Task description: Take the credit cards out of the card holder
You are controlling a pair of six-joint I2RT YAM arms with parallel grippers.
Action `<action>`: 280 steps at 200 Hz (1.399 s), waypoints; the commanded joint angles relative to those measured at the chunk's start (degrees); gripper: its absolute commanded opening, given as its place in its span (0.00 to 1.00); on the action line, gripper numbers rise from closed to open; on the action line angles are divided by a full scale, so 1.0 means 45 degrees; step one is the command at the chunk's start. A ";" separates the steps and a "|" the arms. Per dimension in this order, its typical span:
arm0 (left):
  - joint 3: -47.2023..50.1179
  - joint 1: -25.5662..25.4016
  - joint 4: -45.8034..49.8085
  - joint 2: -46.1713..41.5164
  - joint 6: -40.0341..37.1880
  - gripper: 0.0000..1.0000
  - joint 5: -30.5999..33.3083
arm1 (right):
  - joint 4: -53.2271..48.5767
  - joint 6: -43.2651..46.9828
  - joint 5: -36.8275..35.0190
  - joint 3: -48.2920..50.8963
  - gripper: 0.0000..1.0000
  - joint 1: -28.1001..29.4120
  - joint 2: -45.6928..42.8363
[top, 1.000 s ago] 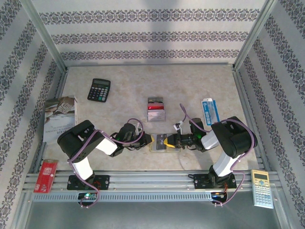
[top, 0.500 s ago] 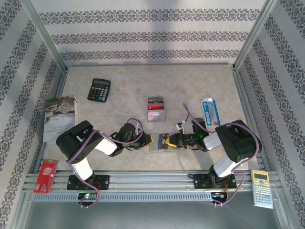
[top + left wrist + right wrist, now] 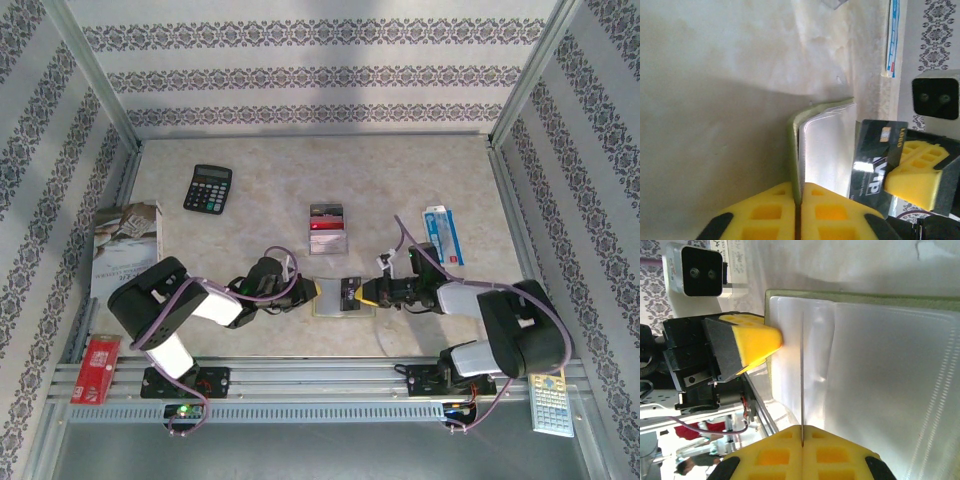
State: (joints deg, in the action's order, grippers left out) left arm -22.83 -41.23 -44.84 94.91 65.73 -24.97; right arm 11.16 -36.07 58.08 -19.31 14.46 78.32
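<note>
Slippage is the main hazard here. The dark grey card point(image 3: 875, 160) is gripped by one edge in the right gripper point(image 3: 802, 440). Its jaws are clenched on the card, which is seen edge-on in the right wrist view. Only a narrow strip is held, so the smooth plastic could be pulled from the pads if the far end catches in a pocket. Whether that end is clear of the pocket cannot be told — in the right wrist view the card is seen over the pale lining of the card holder point(image 3: 827, 132).

The card holder is lying open toward the near edge of the table point(image 3: 250, 160), between the two arms. It is pinned by the left gripper point(image 3: 799, 200), which is closed on the edge of the olive-green cover. That hold is thin too: if the card drags, the holder could be tugged free, or lifted and folded shut.

The two grippers are close together, so finger contact is a risk if the withdrawal is not kept straight. A small clear plastic box of credit cards point(image 3: 328, 230) stands further up the table — a careless release could knock it.
</note>
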 commanded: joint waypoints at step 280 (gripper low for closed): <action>-0.6391 0.1487 1.2732 -0.8165 -1.7952 0.68 -0.6216 | -1.6620 1.6064 -1.0310 -1.2662 0.06 0.7306 -0.2488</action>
State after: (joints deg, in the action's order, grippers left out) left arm -49.43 -33.04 12.51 56.42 -7.75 -49.25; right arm -58.35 29.82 19.18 -73.47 44.25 65.63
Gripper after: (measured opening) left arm 0.682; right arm 0.059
